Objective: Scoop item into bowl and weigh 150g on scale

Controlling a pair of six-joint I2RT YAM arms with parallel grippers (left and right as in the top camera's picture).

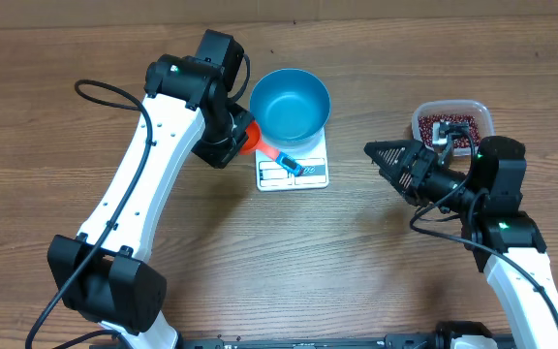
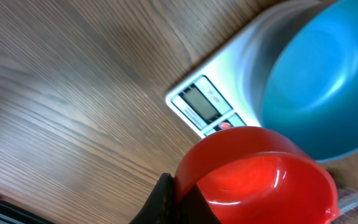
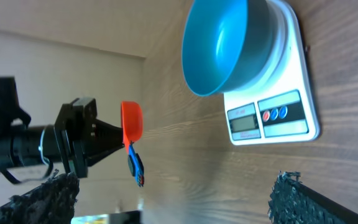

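You are working on a bare wood-grain table [image 1: 27,145] with a plain pale wall [image 3: 61,68] behind it. The blue bowl [image 1: 291,102] sits just ahead of your left gripper [image 1: 232,141], resting on the white scale [image 1: 313,174] and overhanging it, with nothing in it yet. The clear tub [image 1: 482,114] lies well beyond the bowl from that hand, just behind your right gripper [image 1: 378,160], and the beans [image 1: 449,124] are heaped inside it.

Your left gripper is clamped tight on the red scoop [image 3: 131,120]. The scoop's blue handle sticks out sideways high over the display end of the scale, and no beans show in it. Your right gripper stands spread wide with nothing in it, pointing toward the scale.

The likely trouble is the crossing. To reach the beans, the scoop must pass the bowl and your right arm. A low swing could catch the bowl's rim or drag the handle across the scale, shifting the bowl and spoiling the reading. The smooth tabletop would let the scale slide.
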